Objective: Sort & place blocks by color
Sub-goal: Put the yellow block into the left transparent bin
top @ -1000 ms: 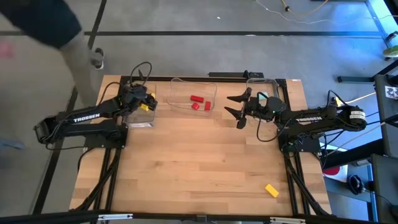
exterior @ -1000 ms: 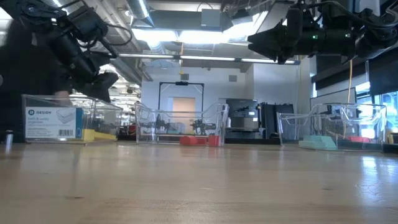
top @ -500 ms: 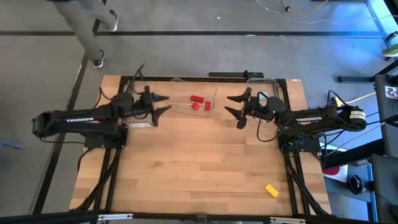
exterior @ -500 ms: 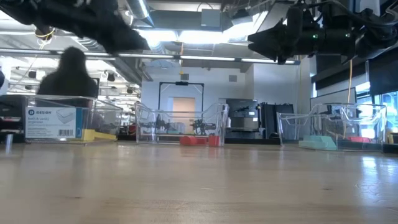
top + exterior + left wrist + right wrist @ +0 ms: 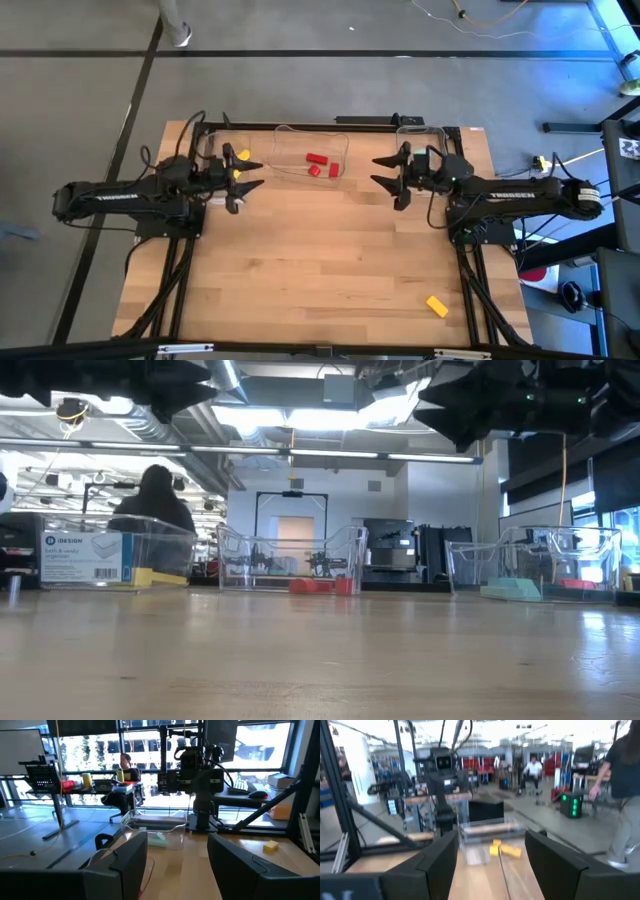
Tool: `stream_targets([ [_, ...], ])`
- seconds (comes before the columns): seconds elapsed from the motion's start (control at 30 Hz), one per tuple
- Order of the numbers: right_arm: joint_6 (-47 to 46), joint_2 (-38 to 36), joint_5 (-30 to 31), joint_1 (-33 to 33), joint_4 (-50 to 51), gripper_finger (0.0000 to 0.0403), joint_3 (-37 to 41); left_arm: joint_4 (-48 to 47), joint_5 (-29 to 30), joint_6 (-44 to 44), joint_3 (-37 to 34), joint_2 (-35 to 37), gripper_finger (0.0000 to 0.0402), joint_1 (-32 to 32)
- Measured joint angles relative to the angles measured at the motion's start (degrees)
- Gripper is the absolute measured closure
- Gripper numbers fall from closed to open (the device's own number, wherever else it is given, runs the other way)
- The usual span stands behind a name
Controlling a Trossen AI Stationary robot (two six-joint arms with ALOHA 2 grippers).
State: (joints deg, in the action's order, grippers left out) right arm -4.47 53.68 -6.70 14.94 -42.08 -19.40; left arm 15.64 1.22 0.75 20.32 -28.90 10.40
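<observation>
My left gripper [image 5: 258,174] hangs open and level above the left clear bin [image 5: 100,555], which holds yellow blocks [image 5: 243,155]. My right gripper [image 5: 376,171] hangs open and level in front of the right clear bin [image 5: 420,132], where a teal block [image 5: 510,590] lies. Three red blocks [image 5: 320,165] lie in the middle bin [image 5: 285,135]. One yellow block [image 5: 436,305] lies flat on the table near its front right corner. Both grippers are high above the table, with nothing between their fingers [image 5: 130,862] [image 5: 440,860].
The three clear bins stand in a row along the table's far edge. The wide wooden tabletop [image 5: 310,260] stretches in front of them. A seated person [image 5: 155,500] shows in the room behind the left bin.
My left gripper has risen out of the left bin and tipped up from pointing down to level, its fingers now toward the table's right. My right gripper has drawn back a little toward the right edge and up. A person by the table's far left has walked away.
</observation>
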Motion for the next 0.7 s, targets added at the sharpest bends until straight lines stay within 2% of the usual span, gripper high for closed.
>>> stream_targets([
  [0.17, -0.22, -3.74, 0.00, 0.00, 4.89, 0.0168, 0.00, 0.05, 0.16, -0.02, -0.40, 1.30, 0.0204, 0.01],
  [0.27, -6.44, -4.78, -0.76, 0.00, 6.33, 0.0168, 0.00, -0.02, 0.16, -0.02, -0.40, 1.25, 0.0204, 0.01],
  [0.37, -10.83, -4.76, -8.18, -0.44, 12.07, 0.0168, -2.09, 0.11, 0.16, -0.04, -0.40, 1.24, 0.0204, 0.01],
  [0.43, -12.73, -4.16, -11.31, -2.40, 19.62, 0.0168, -5.19, 0.08, 0.19, -0.04, -0.40, 1.24, 0.0204, 0.01],
  [0.53, -15.75, -2.64, -10.99, -7.78, 37.91, 0.0168, -10.67, 0.04, 0.20, -0.04, -0.40, 1.21, 0.0204, 0.02],
  [0.63, -22.03, -0.20, -10.51, -15.97, 53.79, 0.0168, -16.48, 0.06, 0.19, -0.07, -0.40, 1.24, 0.0204, 0.01],
  [0.7, -29.99, 1.90, -7.98, -22.70, 64.61, 0.0168, -20.06, 0.05, 0.19, -0.07, -0.40, 1.21, 0.0204, 0.01],
])
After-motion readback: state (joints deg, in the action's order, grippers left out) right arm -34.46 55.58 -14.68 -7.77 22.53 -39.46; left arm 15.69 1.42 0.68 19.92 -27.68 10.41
